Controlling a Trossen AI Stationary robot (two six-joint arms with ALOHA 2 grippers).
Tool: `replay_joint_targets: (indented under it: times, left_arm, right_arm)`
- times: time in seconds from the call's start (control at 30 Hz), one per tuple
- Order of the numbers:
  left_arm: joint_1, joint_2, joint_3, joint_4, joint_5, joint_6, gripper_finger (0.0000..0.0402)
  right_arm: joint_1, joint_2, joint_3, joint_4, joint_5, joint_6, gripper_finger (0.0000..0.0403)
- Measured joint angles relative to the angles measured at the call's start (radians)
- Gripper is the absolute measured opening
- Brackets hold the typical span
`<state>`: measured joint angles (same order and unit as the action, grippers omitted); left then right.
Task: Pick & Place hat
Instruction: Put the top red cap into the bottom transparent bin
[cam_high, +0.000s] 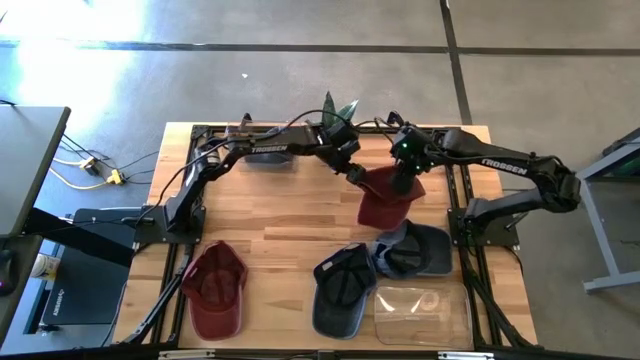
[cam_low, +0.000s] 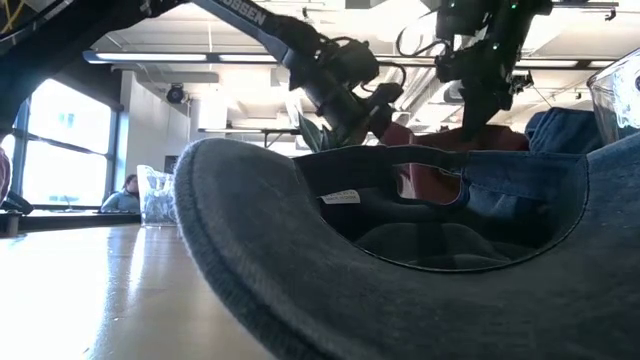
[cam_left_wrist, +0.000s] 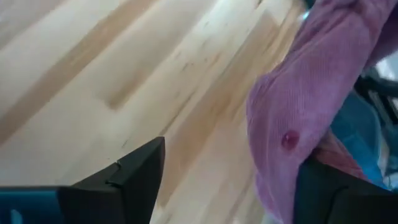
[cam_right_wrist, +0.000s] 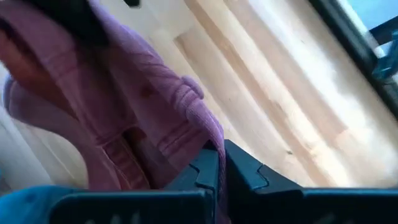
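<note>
Right end effector (cam_high: 404, 183) pinching red hat (cam_high: 383, 198); left end effector (cam_high: 352, 170) spread, beside it

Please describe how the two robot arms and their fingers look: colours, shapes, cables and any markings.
Both arms are dark, built of jointed tube-like links. The left arm and right arm each carry white lettering on one link. Black cables loop along the left arm near its base. A small green light shows on the right arm's wrist. The left fingers and right fingers are flat, angular black plates with stepped edges.

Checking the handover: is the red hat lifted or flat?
Lifted: red hat hangs from the shut right end effector; left end effector open beside it.
</note>
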<state>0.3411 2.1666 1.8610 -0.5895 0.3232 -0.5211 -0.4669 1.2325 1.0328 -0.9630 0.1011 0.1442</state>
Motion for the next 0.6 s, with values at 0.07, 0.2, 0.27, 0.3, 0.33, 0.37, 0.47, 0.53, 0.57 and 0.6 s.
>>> replay_joint_targets:
  times: [0.07, 0.2, 0.27, 0.3, 0.33, 0.37, 0.47, 0.53, 0.57, 0.6]
  left_arm:
    - [-0.001, 0.0, 0.042, -0.075, -0.016, 0.021, 0.0267]
    - [-0.031, 0.001, 0.164, -0.197, -0.151, 0.104, 0.0268]
    - [-0.047, 0.001, 0.235, -0.252, -0.249, 0.158, 0.0268]
    - [-0.051, 0.001, 0.268, -0.279, -0.294, 0.184, 0.0268]
    - [-0.054, 0.001, 0.295, -0.302, -0.333, 0.205, 0.0268]
    - [-0.055, 0.001, 0.315, -0.322, -0.364, 0.221, 0.0268]
    - [-0.058, 0.001, 0.336, -0.346, -0.415, 0.23, 0.0268]
    - [-0.058, 0.001, 0.337, -0.38, -0.421, 0.23, 0.0268]
    - [-0.058, 0.001, 0.337, -0.4, -0.42, 0.233, 0.0268]
    - [-0.059, 0.0, 0.338, -0.414, -0.412, 0.25, 0.0268]
  right_arm:
    - [-0.016, 0.021, 0.0, 0.001, -0.025, 0.011, 0.0007]
    - [-0.043, 0.074, 0.0, 0.021, -0.036, 0.008, 0.0006]
    - [-0.057, 0.105, 0.0, 0.042, -0.039, 0.007, 0.0011]
    - [-0.068, 0.119, 0.0, 0.05, -0.046, 0.006, 0.0011]
    - [-0.076, 0.136, 0.0, 0.059, -0.054, 0.007, 0.0011]
    - [-0.087, 0.151, 0.001, 0.068, -0.06, 0.006, 0.0009]
    - [-0.129, 0.194, 0.001, 0.075, -0.082, -0.015, 0.0004]
    - [-0.17, 0.214, 0.001, 0.075, -0.083, -0.019, 0.0007]
    - [-0.196, 0.222, 0.0, 0.074, -0.082, -0.016, 0.001]
    - [-0.223, 0.229, 0.0, 0.074, -0.082, -0.004, 0.0011]
